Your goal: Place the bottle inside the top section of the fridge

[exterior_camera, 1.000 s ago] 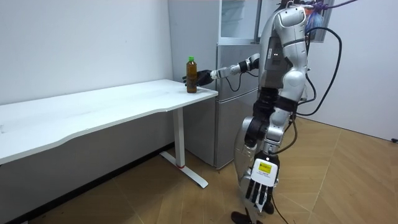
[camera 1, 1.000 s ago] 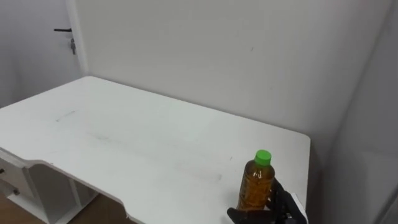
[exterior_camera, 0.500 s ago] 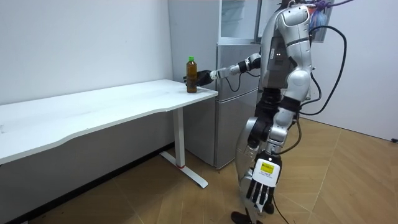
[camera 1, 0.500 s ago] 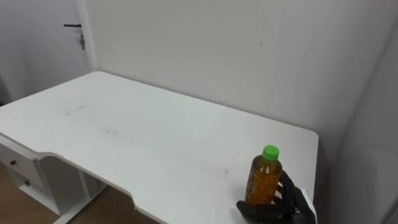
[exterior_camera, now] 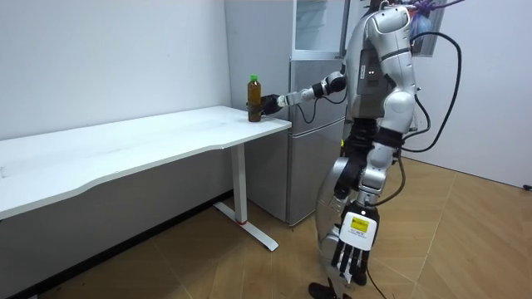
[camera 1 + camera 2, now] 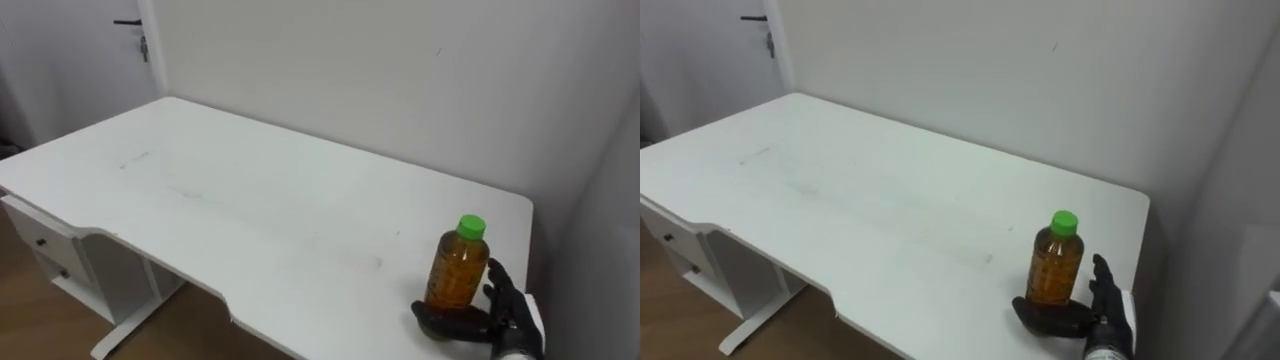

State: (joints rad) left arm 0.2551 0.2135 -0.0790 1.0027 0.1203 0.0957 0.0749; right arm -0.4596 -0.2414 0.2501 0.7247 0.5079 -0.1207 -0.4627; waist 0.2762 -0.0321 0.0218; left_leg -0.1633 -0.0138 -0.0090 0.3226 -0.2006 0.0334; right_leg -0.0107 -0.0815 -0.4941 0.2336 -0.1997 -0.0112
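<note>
Bottle not yet gripped at the table, fridge part not yet begun

My right hand [image 6: 497,318] has thumb and fingers open beside the foot of the bottle [image 6: 458,272], which stands upright near the corner of the white table [image 6: 250,210], seemingly not lifted; my left hand [image 5: 349,249] hangs loose-fingered by my leg. I judge the grasp not yet made; lifting, turning to the fridge [image 5: 303,158] just beside the table and reaching its upper compartment remain
</note>
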